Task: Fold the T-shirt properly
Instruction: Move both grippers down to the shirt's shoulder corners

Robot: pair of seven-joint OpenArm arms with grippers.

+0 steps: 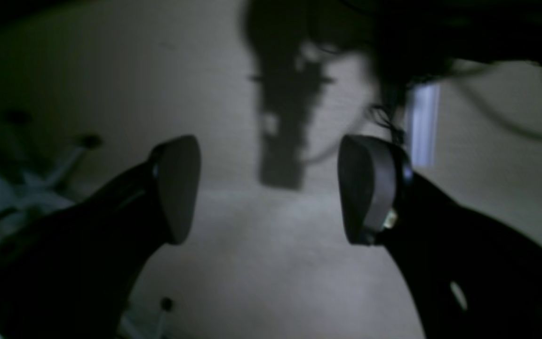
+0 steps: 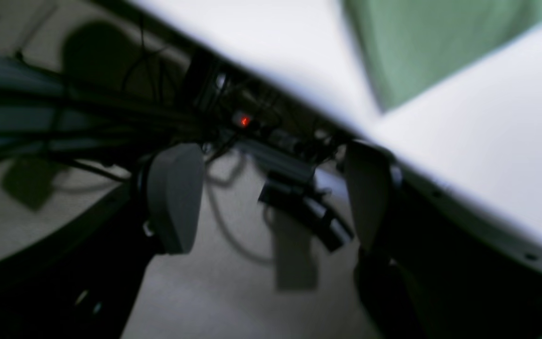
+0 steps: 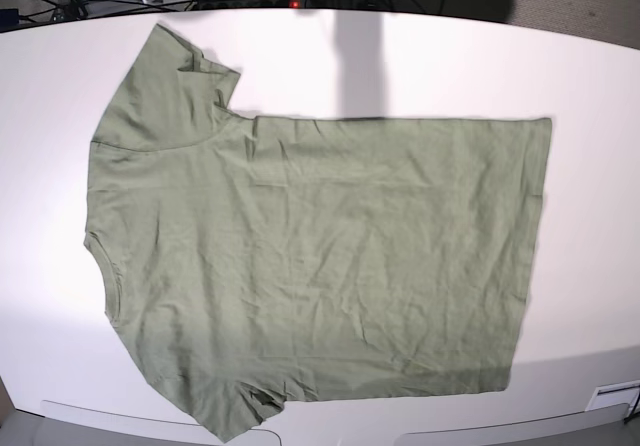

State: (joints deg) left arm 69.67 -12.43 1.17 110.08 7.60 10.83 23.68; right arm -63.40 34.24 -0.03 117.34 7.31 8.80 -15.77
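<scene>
Both grippers, left gripper and right gripper, were spread and empty, off the table. The T-shirt lay flat, long axis sideways; the right seemed nearer.

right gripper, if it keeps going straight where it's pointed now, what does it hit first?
Probably the cable bundle under the table edge, or the floor beyond; the blur hides depth. The right gripper is open, off the table, not aimed at the T-shirt.
</scene>
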